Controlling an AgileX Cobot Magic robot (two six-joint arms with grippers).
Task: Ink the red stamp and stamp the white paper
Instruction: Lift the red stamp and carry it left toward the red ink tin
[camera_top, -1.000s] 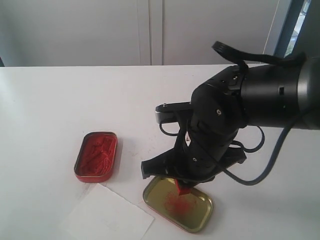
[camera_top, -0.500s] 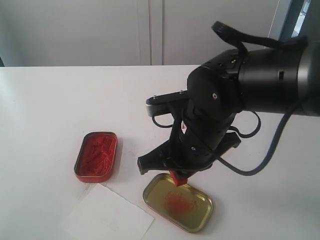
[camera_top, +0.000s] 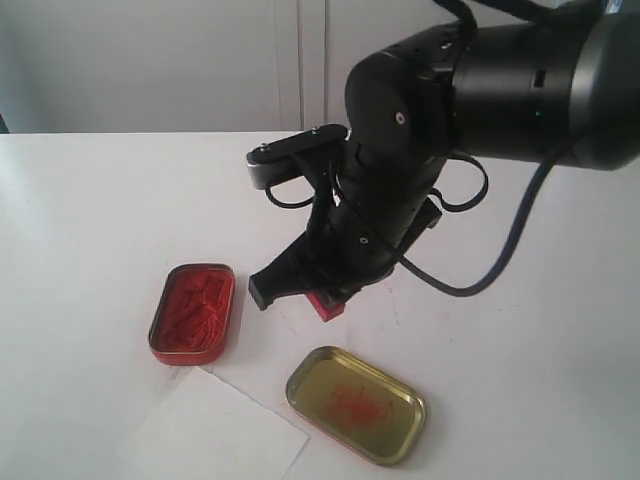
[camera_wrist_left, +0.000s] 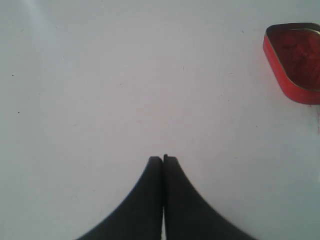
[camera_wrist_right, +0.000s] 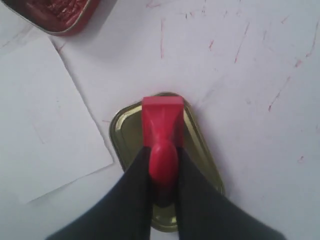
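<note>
The red stamp (camera_top: 328, 305) (camera_wrist_right: 161, 127) hangs in the air, held by its rounded handle, with my right gripper (camera_wrist_right: 163, 155) shut on it. It hovers between the red ink tin (camera_top: 193, 313) and the brass-coloured lid (camera_top: 356, 403), above the table. The white paper (camera_top: 215, 435) (camera_wrist_right: 42, 125) lies flat at the front, left of the lid. In the right wrist view the lid (camera_wrist_right: 197, 145) lies below the stamp. My left gripper (camera_wrist_left: 163, 159) is shut on nothing above bare tabletop; the ink tin (camera_wrist_left: 296, 62) shows at that view's edge.
The brass lid bears a red ink smear in its middle. Thin red streaks (camera_wrist_right: 240, 42) mark the white tabletop near the lid. The large black right arm (camera_top: 480, 90) spans the upper right of the exterior view. A pale wall stands behind the table.
My right gripper has lifted the red stamp off the brass lid and carried it up and to the left, toward the ink tin. The lid's smeared inside is now uncovered.
</note>
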